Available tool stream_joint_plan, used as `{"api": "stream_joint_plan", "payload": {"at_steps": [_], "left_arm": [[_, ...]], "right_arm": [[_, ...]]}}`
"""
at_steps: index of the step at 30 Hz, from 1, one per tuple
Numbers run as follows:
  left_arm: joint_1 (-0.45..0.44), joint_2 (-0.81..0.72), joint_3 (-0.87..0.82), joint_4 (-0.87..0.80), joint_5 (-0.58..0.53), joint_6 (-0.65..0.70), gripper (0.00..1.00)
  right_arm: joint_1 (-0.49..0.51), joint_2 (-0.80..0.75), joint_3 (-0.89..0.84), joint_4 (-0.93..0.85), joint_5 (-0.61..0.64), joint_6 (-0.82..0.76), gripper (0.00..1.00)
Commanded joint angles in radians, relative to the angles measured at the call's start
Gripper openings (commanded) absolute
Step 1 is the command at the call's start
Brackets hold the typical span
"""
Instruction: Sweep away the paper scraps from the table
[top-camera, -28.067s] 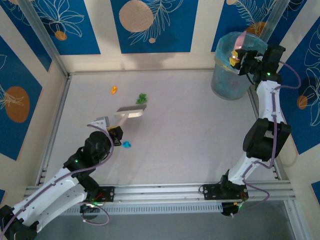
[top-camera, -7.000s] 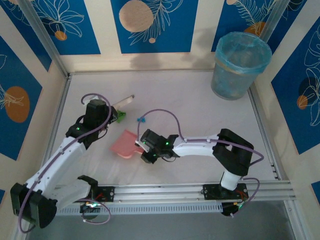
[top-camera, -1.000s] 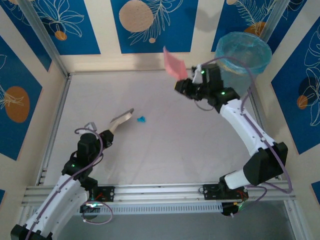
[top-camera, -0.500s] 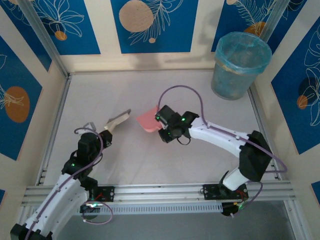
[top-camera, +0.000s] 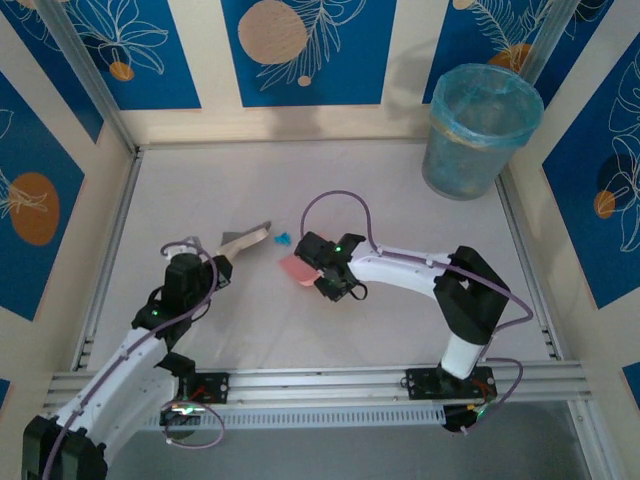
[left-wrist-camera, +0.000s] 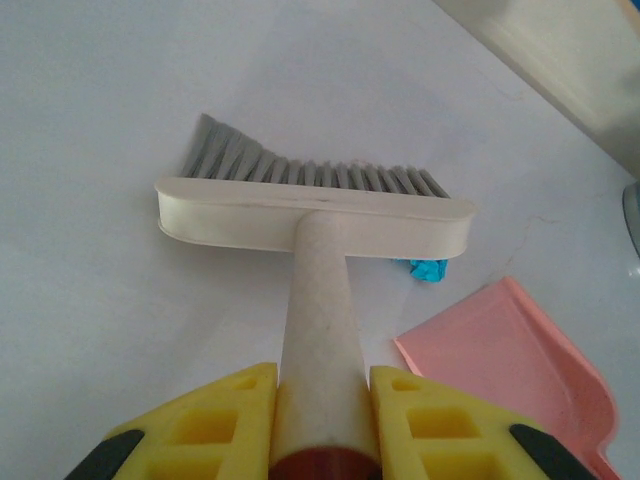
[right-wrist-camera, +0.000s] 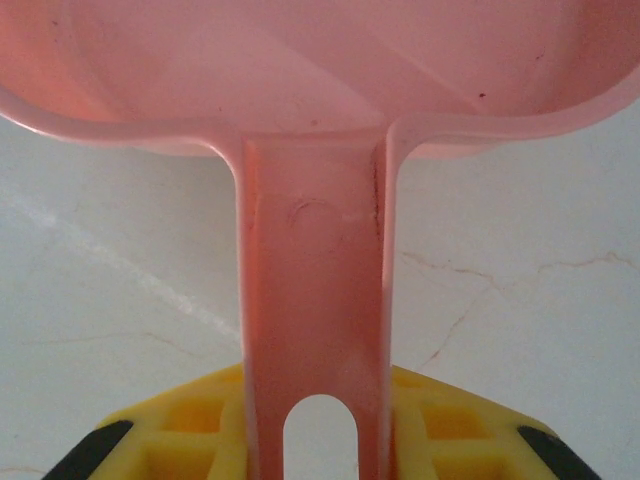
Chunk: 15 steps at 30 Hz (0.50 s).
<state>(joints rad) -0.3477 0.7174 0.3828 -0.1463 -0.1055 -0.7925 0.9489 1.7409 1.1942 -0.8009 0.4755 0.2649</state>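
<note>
One cyan paper scrap lies on the white table, just right of the cream brush head. My left gripper is shut on the brush handle. In the left wrist view the scrap peeks out under the right end of the brush head, whose grey bristles are held above the table. The pink dustpan lies just below and right of the scrap, its lip toward it. My right gripper is shut on the dustpan handle.
A translucent blue bin stands at the back right corner. Aluminium rails edge the table at the front, and patterned wall panels close the other sides. In the left wrist view the dustpan sits right of the brush.
My right arm has come down from beside the bin and brought the dustpan to the table next to the cyan scrap. The left arm with the brush shifted slightly.
</note>
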Motion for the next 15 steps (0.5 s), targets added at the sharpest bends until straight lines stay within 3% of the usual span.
{"api": "stream_joint_plan", "payload": {"at_steps": [1, 15], "left_arm": [[0.004, 0.060, 0.051, 0.066, 0.064, 0.037, 0.00], [-0.017, 0.167, 0.080, 0.108, 0.167, 0.044, 0.00]], "right_arm": [[0.025, 0.036, 0.030, -0.026, 0.036, -0.033, 0.00], [-0.007, 0.035, -0.034, 0.119, -0.039, -0.039, 0.00]]}}
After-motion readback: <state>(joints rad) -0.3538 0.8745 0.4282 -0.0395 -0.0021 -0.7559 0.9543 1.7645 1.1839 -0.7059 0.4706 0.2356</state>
